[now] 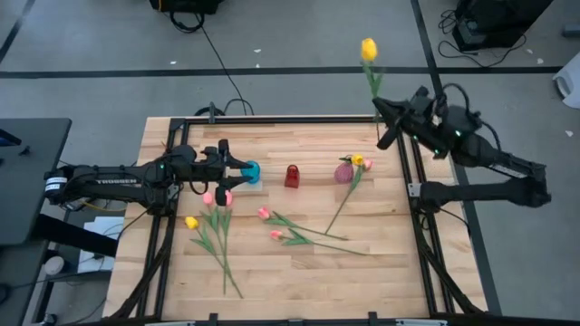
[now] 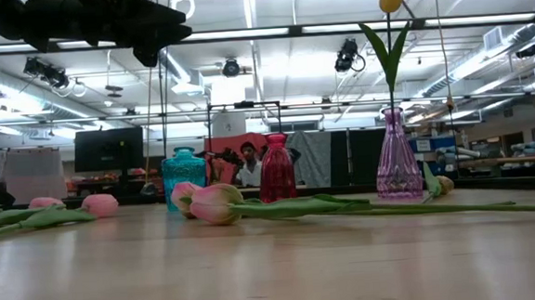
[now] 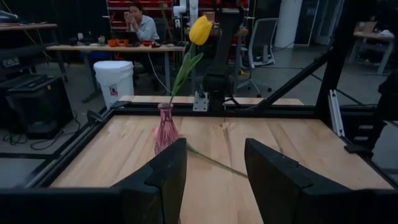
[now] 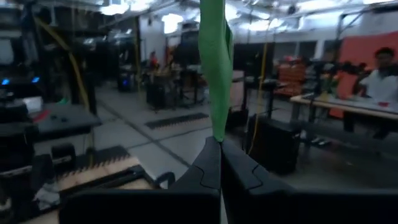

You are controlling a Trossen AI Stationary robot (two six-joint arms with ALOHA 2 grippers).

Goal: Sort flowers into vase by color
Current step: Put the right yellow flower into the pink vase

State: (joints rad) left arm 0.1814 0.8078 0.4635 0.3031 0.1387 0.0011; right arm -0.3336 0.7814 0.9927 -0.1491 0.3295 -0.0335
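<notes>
While gripper-pinched: slender yellow tulip

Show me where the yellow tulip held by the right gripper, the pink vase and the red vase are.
yellow tulip (image 1: 368, 49), high view, on its bud.
pink vase (image 2: 398, 165), low view, on its belly.
red vase (image 2: 277, 175), low view, on its body.

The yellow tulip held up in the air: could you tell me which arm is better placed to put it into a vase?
Right. The right gripper is shut on the yellow tulip, near the pink vase. The left gripper is open by the blue vase, holding nothing.
</notes>
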